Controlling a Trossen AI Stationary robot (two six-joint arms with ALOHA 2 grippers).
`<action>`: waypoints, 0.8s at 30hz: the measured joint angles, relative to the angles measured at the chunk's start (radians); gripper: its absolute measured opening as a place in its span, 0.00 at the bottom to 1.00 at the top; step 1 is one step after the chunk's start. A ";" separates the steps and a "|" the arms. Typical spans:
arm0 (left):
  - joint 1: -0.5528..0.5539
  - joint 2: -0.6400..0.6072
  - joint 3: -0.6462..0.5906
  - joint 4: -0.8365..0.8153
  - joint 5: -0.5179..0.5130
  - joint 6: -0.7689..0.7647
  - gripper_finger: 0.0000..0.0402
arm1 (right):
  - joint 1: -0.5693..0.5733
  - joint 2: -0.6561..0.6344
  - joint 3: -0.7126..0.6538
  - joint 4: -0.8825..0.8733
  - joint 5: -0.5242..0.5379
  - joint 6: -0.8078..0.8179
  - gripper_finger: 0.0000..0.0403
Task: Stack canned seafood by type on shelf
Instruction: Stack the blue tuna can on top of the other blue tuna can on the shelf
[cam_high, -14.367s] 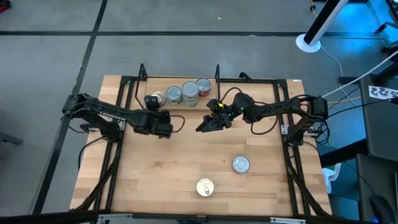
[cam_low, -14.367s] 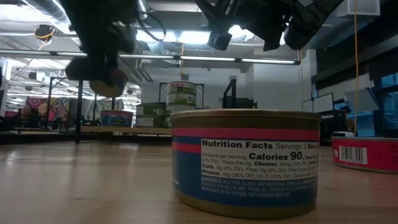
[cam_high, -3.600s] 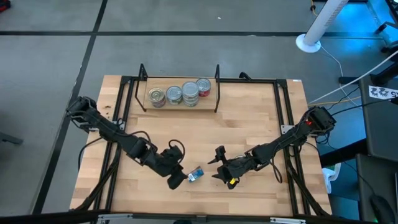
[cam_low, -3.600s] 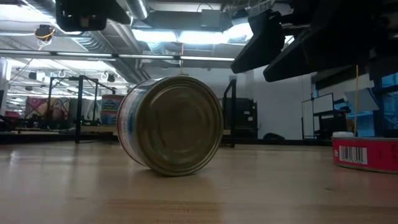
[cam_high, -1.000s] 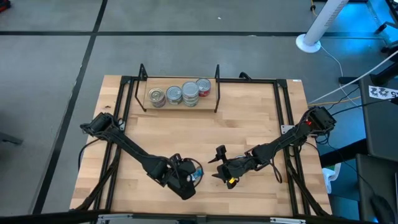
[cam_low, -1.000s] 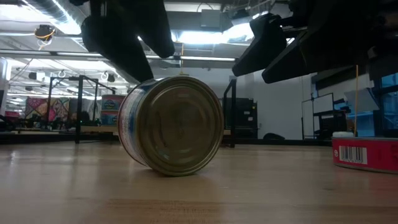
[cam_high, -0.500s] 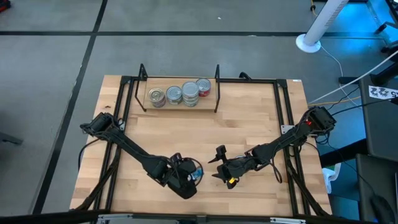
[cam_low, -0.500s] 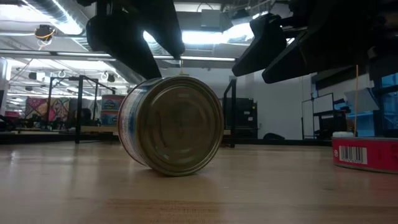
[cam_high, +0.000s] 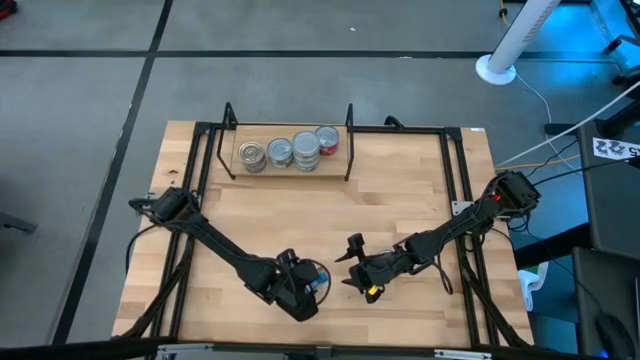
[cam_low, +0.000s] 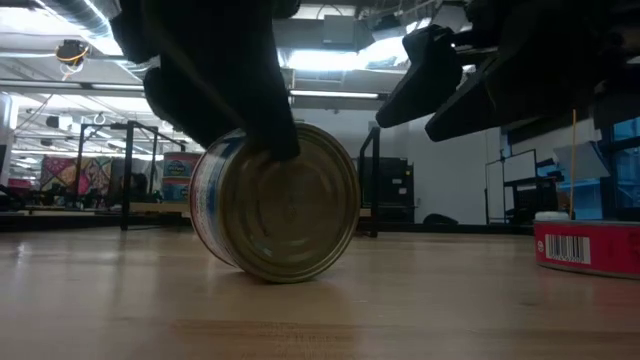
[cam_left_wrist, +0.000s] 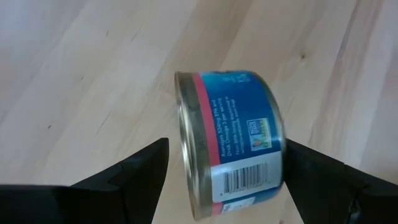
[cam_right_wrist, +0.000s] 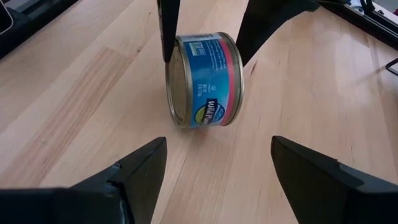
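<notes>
The table (cam_high: 400, 190) is a pale butcher-block wooden top inside a black metal frame, standing on a grey floor with dark seam lines; beyond the table's edge the low view looks into a wide workshop with ceiling strip lights and exposed ducts. On the near half of the table a blue-labelled can (cam_high: 317, 283) lies on its side, resting on its curved wall: it has a pink band along one rim, a barcode and small print on the blue wrap, and a dull gold end (cam_low: 290, 205) facing the low camera. The left gripper (cam_high: 303, 290) is at this can, its fingers (cam_left_wrist: 134, 171) spread wide on either side of it, one dark finger crossing the can's upper edge in the low view; whether they press on it I cannot tell. The right gripper (cam_high: 350, 262) hovers just beside the can on its other side, fingers (cam_right_wrist: 140, 171) wide apart and holding nothing. A red can (cam_low: 590, 245) sits at the low view's right edge. At the far edge the shelf (cam_high: 288, 165), a light board between two black uprights, carries a row of cans (cam_high: 290, 150), the third spot a stack, the rightmost can with a red side.
</notes>
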 joint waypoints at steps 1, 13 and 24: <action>0.000 0.001 0.000 -0.003 -0.001 0.002 0.73 | 0.000 0.000 0.000 0.000 0.000 0.000 0.72; 0.019 0.008 0.000 -0.002 0.014 0.046 0.73 | 0.000 0.000 0.000 0.000 0.000 0.000 0.72; 0.024 -0.002 0.000 -0.042 0.037 0.073 0.46 | 0.000 -0.104 0.001 -0.093 0.002 0.000 0.72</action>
